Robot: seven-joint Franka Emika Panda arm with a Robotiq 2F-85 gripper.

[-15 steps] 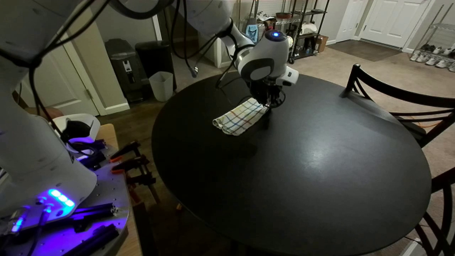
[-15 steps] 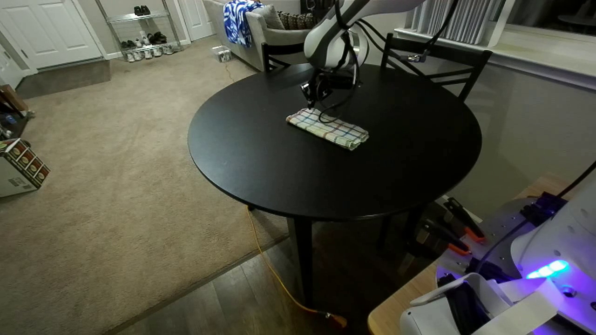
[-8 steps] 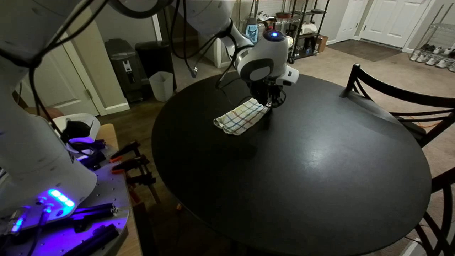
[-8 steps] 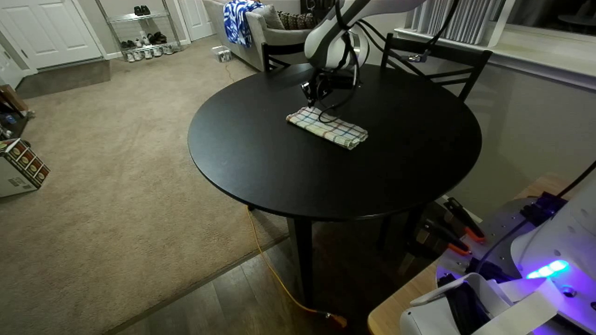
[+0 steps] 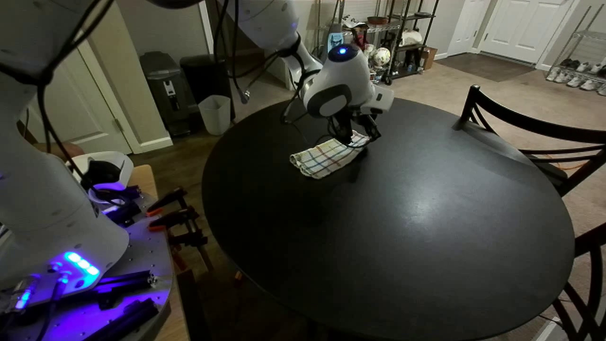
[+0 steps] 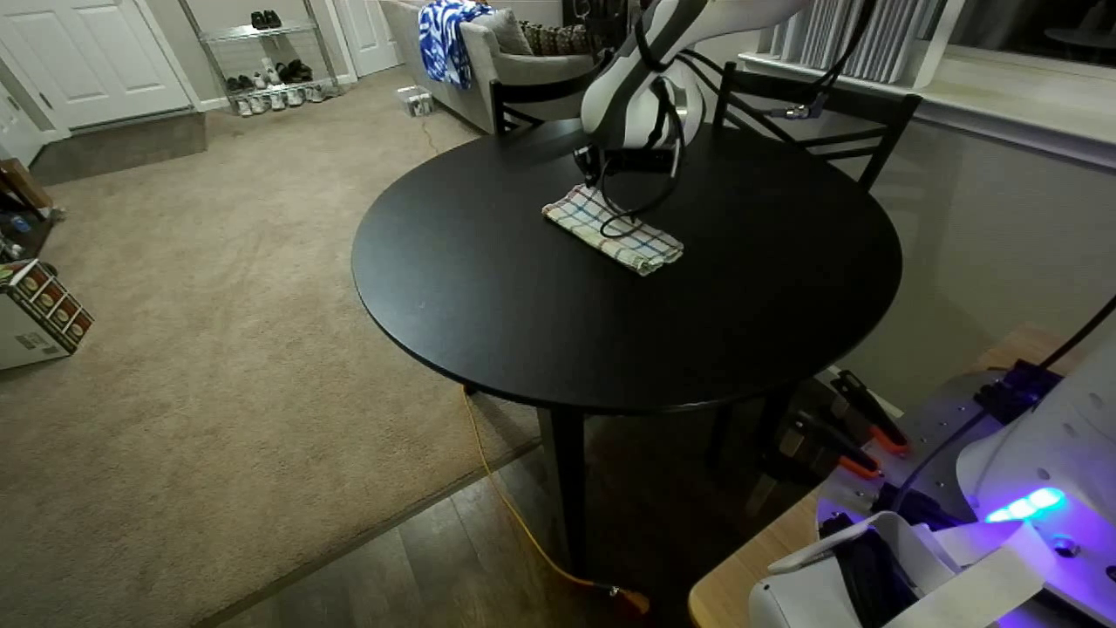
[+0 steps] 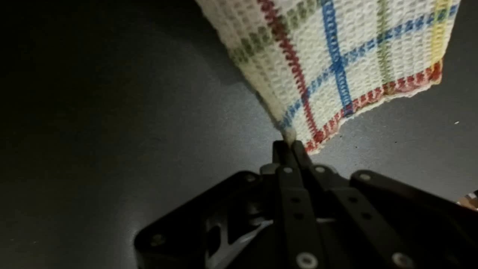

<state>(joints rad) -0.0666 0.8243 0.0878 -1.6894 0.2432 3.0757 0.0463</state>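
The tool (image 7: 290,144) is almost fully closed, and its two fingers (image 7: 281,153) come very near to each other at the tips. Between them they pinch a small bit of a cloth (image 7: 332,67), close to its corner; its red-edged end passes just beside one fingertip, as the wrist view shows. The cloth is white, with lines of red, blue, green and yellow, and it appears folded to a long strip. It lies on the round black tabletop (image 5: 416,246), well inside the edges; in an exterior view it is nearer to the upper left edge than to the lower one. There the white robot arm (image 5: 350,75) reaches over the tabletop from the left side. Beyond the right edge of the tabletop stands a black chair (image 5: 535,122). Outside the upper left edge, on the floor, a light waste bin (image 5: 215,115) stands just beside a dark bin. In an exterior view, a loop of black cable (image 6: 635,214) hangs in front of the cloth; whether it touches the cloth, one cannot tell.
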